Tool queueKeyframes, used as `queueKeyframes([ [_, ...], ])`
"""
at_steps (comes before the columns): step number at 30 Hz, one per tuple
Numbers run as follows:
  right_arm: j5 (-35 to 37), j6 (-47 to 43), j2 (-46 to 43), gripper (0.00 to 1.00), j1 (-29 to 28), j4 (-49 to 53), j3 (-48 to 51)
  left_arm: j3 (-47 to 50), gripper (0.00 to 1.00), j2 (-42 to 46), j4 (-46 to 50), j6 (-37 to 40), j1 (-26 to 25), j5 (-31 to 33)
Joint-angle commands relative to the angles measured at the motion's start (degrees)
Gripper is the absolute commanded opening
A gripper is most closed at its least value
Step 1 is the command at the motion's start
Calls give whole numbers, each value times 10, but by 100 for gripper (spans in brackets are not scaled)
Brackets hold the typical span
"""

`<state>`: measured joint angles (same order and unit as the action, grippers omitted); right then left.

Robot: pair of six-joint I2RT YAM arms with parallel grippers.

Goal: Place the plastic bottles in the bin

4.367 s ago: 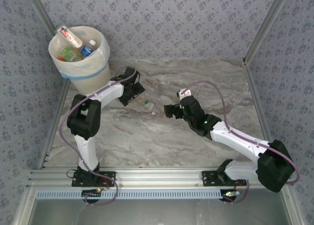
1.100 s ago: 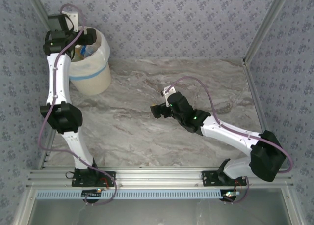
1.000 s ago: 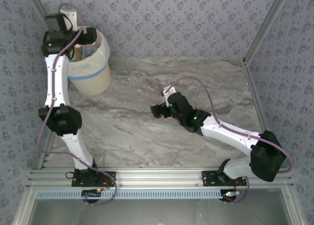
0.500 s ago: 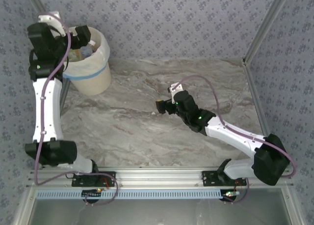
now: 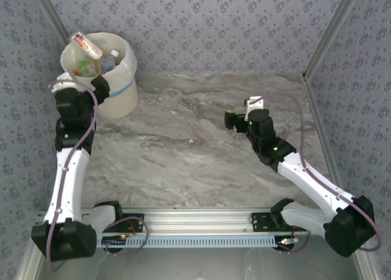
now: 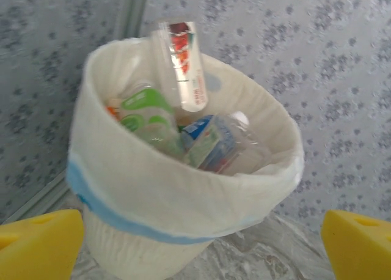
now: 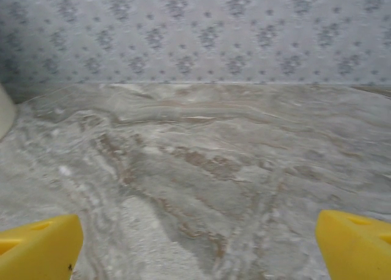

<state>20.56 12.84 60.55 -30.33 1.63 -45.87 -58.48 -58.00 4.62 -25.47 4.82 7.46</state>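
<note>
The bin stands in the far left corner of the table, cream-white with a blue band. Several plastic bottles lie in it: one with a red label sticks up over the rim, next to a green-labelled one and a blue-labelled one. My left gripper is open just in front of the bin. In the left wrist view the bin sits between the yellow fingertips, and the red, green and blue labels show inside. My right gripper is open over bare table right of centre.
Patterned walls close the table at the back and on both sides, and a metal rail runs along the near edge. The right wrist view looks over marble table toward the back wall, with the bin's edge at far left.
My left arm has come away from above the bin and drawn back to its near side. My right arm has pulled back to the right. Both grippers stay open.
</note>
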Motion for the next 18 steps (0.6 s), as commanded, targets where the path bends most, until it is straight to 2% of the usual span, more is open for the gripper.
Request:
queueKeyframes([
  [1, 9, 13, -26, 100, 40, 27, 15, 76, 100, 30, -46, -47, -3, 56],
  [3, 2, 9, -37, 100, 68, 36, 21, 105, 100, 32, -30, -37, -7, 74],
  [6, -18, 3, -50, 100, 112, 46, 32, 145, 100, 31, -4, -26, -6, 143],
  [8, -28, -6, -58, 100, 142, 37, 49, 196, 99, 30, -46, 2, -7, 166],
  [11, -38, -11, -65, 100, 184, 8, 80, 283, 99, 8, -180, 50, -6, 140],
  [18, -62, -3, -42, 100, 267, -62, 138, 336, 100, -114, -296, 98, -6, 111],
])
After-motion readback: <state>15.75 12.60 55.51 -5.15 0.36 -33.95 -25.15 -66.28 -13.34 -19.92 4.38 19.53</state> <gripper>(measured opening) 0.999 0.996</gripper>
